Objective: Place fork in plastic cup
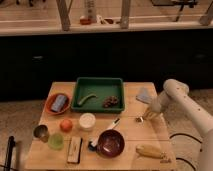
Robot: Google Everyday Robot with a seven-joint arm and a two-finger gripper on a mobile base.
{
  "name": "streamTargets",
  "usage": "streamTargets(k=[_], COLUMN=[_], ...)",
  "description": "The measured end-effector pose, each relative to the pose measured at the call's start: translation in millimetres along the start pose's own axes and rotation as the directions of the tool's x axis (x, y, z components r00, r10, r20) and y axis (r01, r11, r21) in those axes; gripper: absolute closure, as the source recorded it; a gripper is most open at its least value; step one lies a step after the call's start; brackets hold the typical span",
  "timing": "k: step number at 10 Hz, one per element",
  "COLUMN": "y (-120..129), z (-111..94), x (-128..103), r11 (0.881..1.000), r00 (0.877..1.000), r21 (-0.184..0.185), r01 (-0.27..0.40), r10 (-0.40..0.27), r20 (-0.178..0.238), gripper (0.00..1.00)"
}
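My gripper [145,117] is low over the right side of the wooden table [130,131], at the end of the white arm [175,95]. A small silvery glint [139,119] at its tip may be the fork; I cannot tell whether it is held. The light green plastic cup [56,141] stands at the front left of the table, far from the gripper.
A green tray [97,93] with food sits at the back. Left: orange bowl [58,103], orange fruit [66,125], white tub [87,121], metal cup [41,132]. Front: dark red bowl [111,143], white-handled utensil [107,129], corn cob [150,151]. A grey cloth [144,95] lies behind the gripper.
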Motion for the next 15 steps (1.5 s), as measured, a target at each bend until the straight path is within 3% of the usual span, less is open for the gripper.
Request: streamTargets(k=[1,3,9,15], y=[-1,-3,-7,0], z=[-2,-5,-39,-69], x=[-2,-6,-29,-54], r11=[1.0,1.0,0.994,0.978], r00=[0.997,0.995,0.994,0.981], r21=[-0.002,-0.001,0.056,0.091], r01=[0.009,0.023,0.089,0.19], r10=[-0.009,-0.023,-0.093,-0.192], r20=[0.076,0.094,0.06,0.012], gripper=[1.0,1.0,1.0,1.0])
